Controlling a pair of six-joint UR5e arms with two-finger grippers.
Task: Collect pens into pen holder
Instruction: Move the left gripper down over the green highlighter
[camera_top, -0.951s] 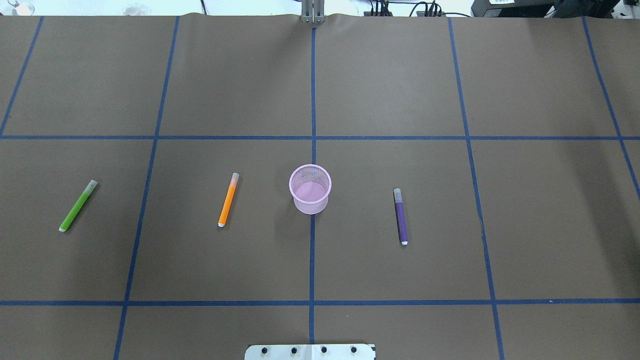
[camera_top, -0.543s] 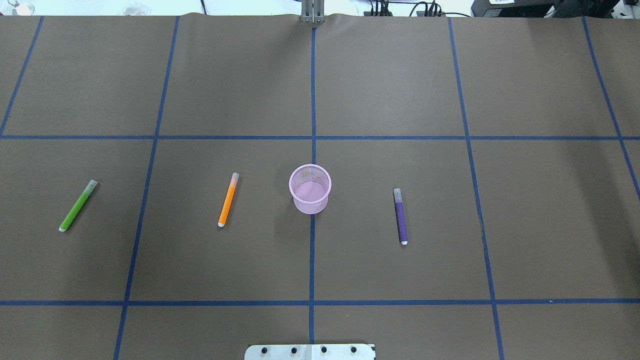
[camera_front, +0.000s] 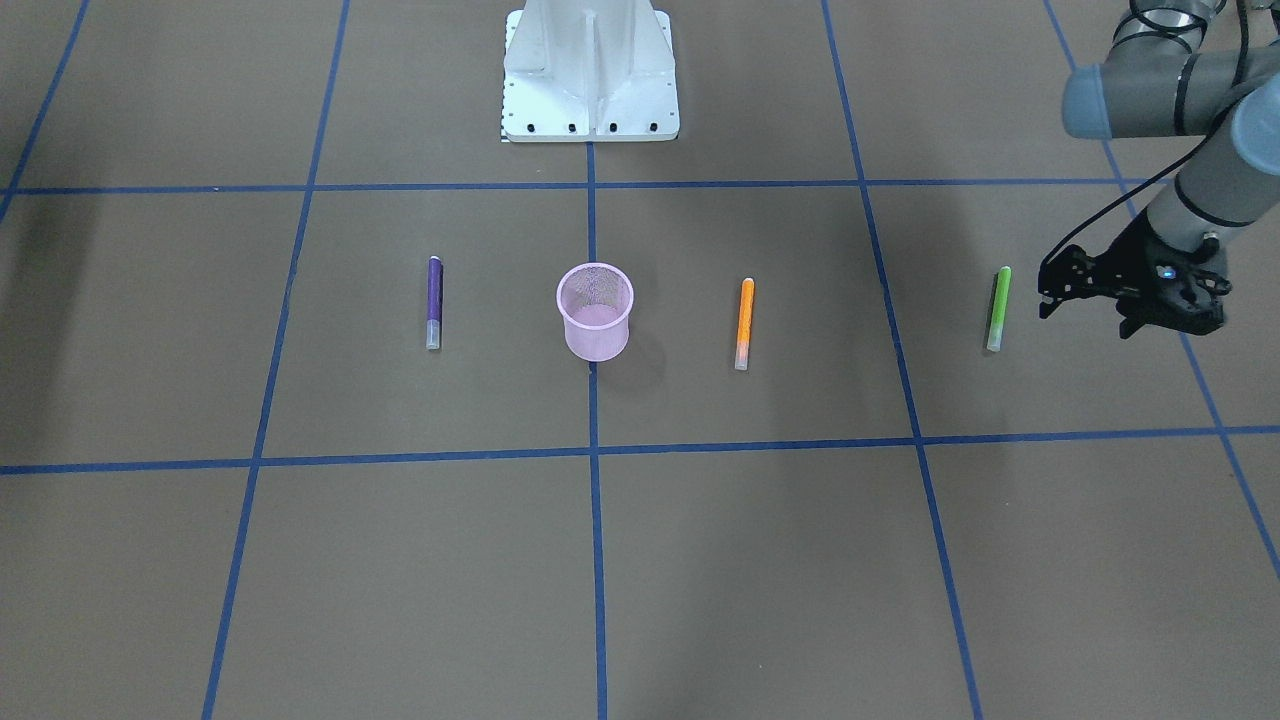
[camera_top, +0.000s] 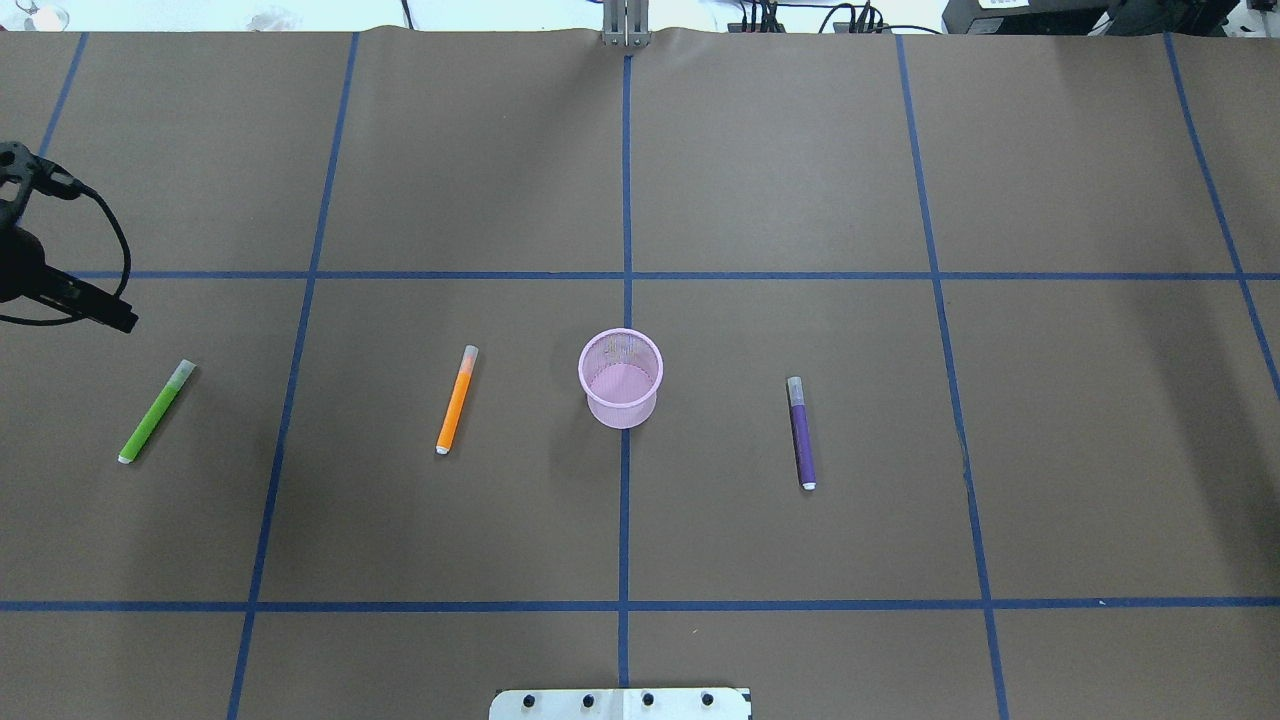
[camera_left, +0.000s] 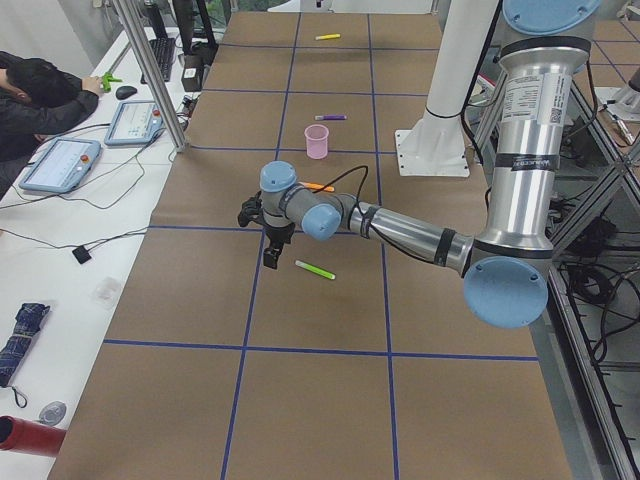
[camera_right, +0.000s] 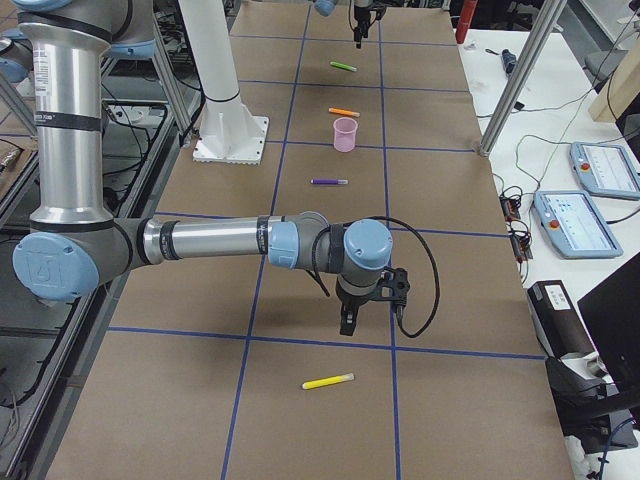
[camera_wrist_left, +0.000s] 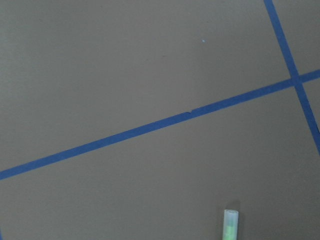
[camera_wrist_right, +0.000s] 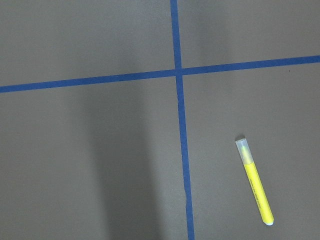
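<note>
I read the clock from the overhead view, with 12 o'clock pointing away from the robot. The pink pen holder (camera_top: 620, 378) stands upright at the middle of the bench (camera_top: 800, 150), on the blue tape line (camera_top: 626, 180) that runs from 12 to 6 o'clock, and nothing shows inside it. All four pens lie flat on the bench, well apart from the holder and from each other. The orange pen (camera_top: 456, 400) is at the holder's 9 o'clock with its pale cap toward 12. The green pen (camera_top: 156, 411) is much farther out at 9 o'clock with its cap tilted toward 1. The purple pen (camera_top: 801, 433) is at about 3 o'clock, also with its cap toward 12. My left gripper (camera_left: 270, 258) hangs above the bench near the green pen, at roughly 10 o'clock from it, and touches nothing. Its jaws are apart. The left wrist camera catches only the green pen's cap at its bottom edge. My right gripper (camera_right: 347, 322) shows only in the side view, off the bench surface, and I cannot tell its state. A yellow pen (camera_right: 328, 381) lies near it.
</note>
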